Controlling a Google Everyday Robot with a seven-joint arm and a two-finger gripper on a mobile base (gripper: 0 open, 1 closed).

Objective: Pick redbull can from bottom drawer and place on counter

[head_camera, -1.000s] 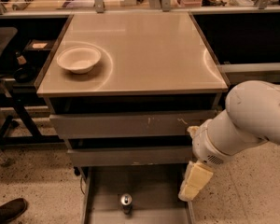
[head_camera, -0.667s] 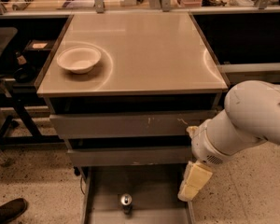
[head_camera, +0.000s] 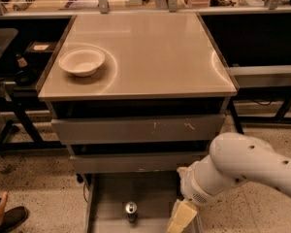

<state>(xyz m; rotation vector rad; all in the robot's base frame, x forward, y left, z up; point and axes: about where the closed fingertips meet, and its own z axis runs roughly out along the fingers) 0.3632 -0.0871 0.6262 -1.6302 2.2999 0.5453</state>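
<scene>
The gripper is low in the camera view, at the bottom edge, on the end of the thick white arm that comes in from the right side. It hangs over the right part of the bottom drawer, which is pulled out and open. The lower end of the gripper is cut by the picture edge, so I cannot say whether it is spread or closed together, and nothing is seen held in it.

The redbull can stands upright on the flat floor of the bottom drawer, to the left of the gripper and near it, but apart from it. Its shiny top faces up. The can is about at the same height in the picture as the gripper, in the middle of the drawer's width.

Above the gripper there are two more drawer fronts, both closed: the nearer one is plain grey, and the higher one has white scratches on it. Higher up from the gripper is the counter, a wide glossy beige top. A white bowl sits on it, far up and to the left of the gripper, near the counter's left edge.

Far to the left of the gripper, on the speckled floor, a dark shoe is visible at the picture corner.
</scene>
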